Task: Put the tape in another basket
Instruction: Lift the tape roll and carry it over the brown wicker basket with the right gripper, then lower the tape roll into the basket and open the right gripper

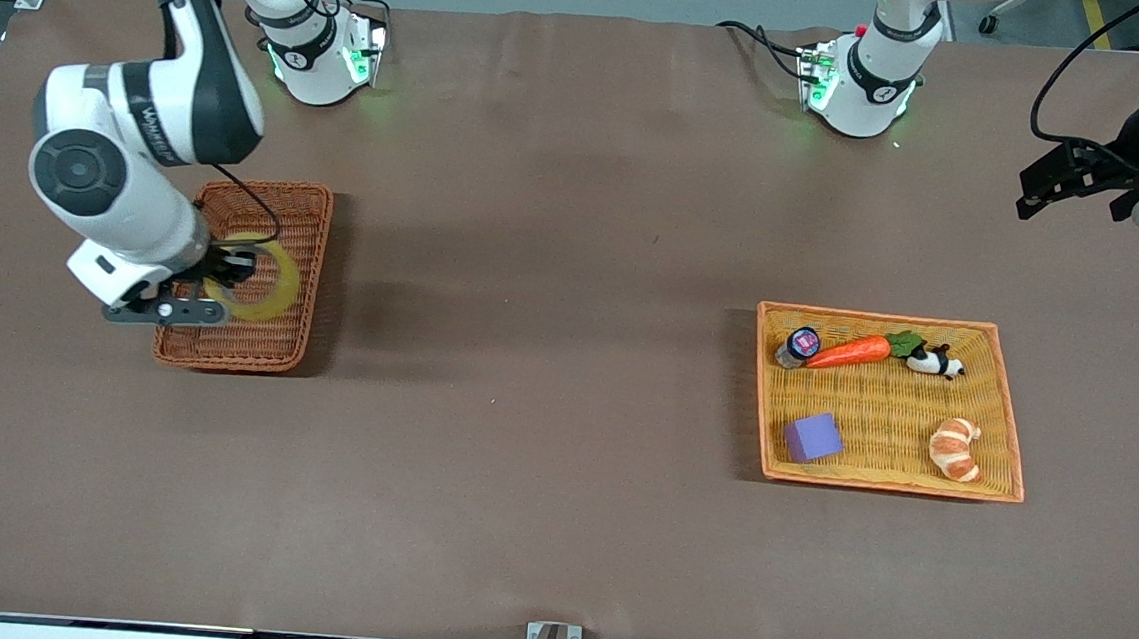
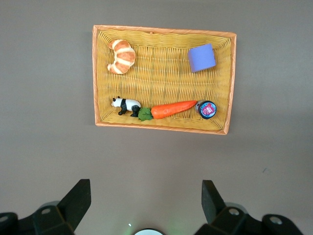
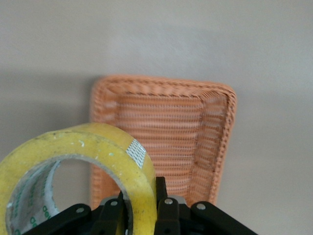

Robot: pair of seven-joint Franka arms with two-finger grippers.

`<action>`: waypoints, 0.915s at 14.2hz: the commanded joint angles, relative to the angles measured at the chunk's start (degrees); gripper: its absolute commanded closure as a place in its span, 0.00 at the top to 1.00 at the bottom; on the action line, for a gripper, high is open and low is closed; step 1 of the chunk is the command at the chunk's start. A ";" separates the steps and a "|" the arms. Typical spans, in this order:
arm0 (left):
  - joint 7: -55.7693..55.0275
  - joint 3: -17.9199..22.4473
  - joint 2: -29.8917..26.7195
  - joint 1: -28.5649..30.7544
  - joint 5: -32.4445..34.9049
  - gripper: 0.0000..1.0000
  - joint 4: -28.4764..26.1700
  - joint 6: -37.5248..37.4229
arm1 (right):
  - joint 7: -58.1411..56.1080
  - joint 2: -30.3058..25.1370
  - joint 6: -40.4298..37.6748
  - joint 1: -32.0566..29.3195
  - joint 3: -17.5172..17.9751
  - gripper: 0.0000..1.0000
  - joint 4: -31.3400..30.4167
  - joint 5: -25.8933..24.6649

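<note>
The yellowish tape roll hangs in my right gripper, which is shut on the roll's wall, over the reddish-brown wicker basket at the right arm's end of the table. In the right wrist view the tape is pinched between the fingers, with the basket below it. My left gripper is open and empty, held high over the table's edge at the left arm's end; its fingers show in the left wrist view.
The wider yellow basket with an orange rim lies toward the left arm's end. It holds a small dark-lidded jar, a carrot, a panda figure, a croissant and a purple block.
</note>
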 commanded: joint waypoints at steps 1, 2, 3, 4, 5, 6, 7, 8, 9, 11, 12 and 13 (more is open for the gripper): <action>0.35 -0.36 -1.26 0.19 -0.36 1.00 -1.14 0.79 | -7.03 -7.36 13.33 0.57 -6.35 0.00 -16.78 1.36; 0.44 -0.36 -1.26 0.19 -0.36 1.00 -1.13 0.61 | -8.18 -7.54 18.35 0.58 -8.20 0.01 -20.83 1.36; 0.44 -0.36 -1.09 0.19 -0.28 1.00 -1.05 0.61 | -8.45 -7.46 24.23 0.58 -9.44 0.01 -25.05 1.36; 0.44 -0.36 -1.08 0.19 -0.28 1.00 -1.05 0.61 | -8.63 -7.28 29.68 0.49 -9.80 0.01 -28.31 1.36; 0.36 -0.36 -1.08 0.10 -0.19 1.00 -1.05 0.61 | -9.50 -6.85 34.96 0.40 -10.76 0.01 -30.96 1.27; 0.35 -0.36 -1.08 0.10 -0.19 1.00 -1.05 0.61 | -11.17 -6.14 39.01 0.40 -12.51 0.01 -32.90 1.27; 0.35 -0.45 -1.08 0.10 -0.19 1.00 -1.05 0.61 | -12.40 -4.83 41.75 0.40 -13.75 0.01 -33.79 1.27; 0.44 -0.45 -1.08 0.10 -0.19 1.00 -1.05 0.61 | -12.50 -3.08 43.78 0.31 -14.02 0.01 -33.88 1.27; 0.36 -0.45 -1.08 0.10 -0.19 1.00 -0.96 0.61 | -12.41 -1.23 46.23 0.31 -14.02 0.02 -33.88 1.27; 0.27 -0.45 -0.91 0.02 -0.10 1.00 -0.52 0.61 | -12.33 0.89 48.45 0.22 -14.02 0.02 -33.97 1.27; 0.27 -0.45 -0.56 0.02 -0.01 1.00 -0.26 0.53 | -12.24 1.42 48.80 0.22 -14.02 0.03 -33.88 1.27; 0.27 -0.45 -0.56 0.02 -0.01 1.00 -0.26 0.52 | -12.15 2.03 49.42 0.40 -14.02 0.04 -33.88 1.27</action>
